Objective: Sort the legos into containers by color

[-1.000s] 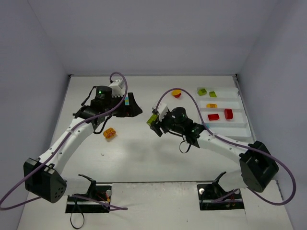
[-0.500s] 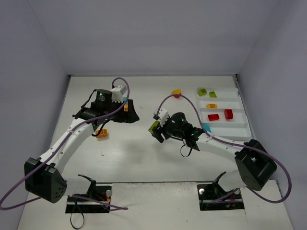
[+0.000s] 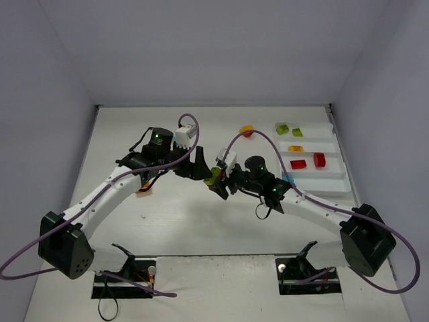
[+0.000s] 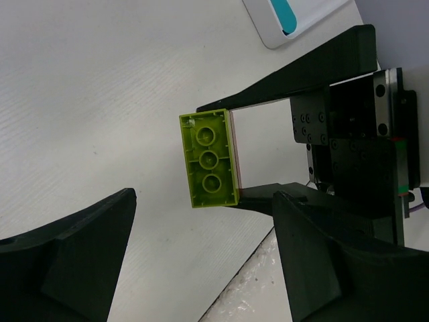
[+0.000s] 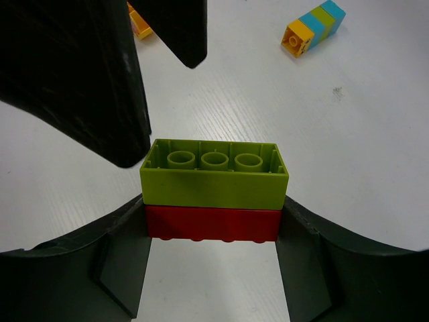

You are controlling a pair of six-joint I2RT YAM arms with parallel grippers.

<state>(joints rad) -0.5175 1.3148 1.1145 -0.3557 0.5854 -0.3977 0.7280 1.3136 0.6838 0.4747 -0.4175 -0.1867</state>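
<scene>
Right gripper [image 3: 218, 180] pinches the green-on-red stack [image 5: 213, 201] mid-table; left gripper [image 4: 201, 261] spread beside it. Next, I'd say: clamp the green brick [image 4: 209, 159], pull apart

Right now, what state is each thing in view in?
right hand, shut on green-red stack
green-red stack, joined, held aloft
left hand, open, near the stack, not touching
white tray, holds sorted bricks in separate compartments
multicolour stack, joined, lying loose

ROBOTICS LAB TEST CELL: Bare pale walls [image 3: 201, 54] enclose a white surface [image 3: 194, 228]. The left arm [image 3: 100, 196] and right arm [image 3: 315, 208] are bolted at its near edge.
</scene>
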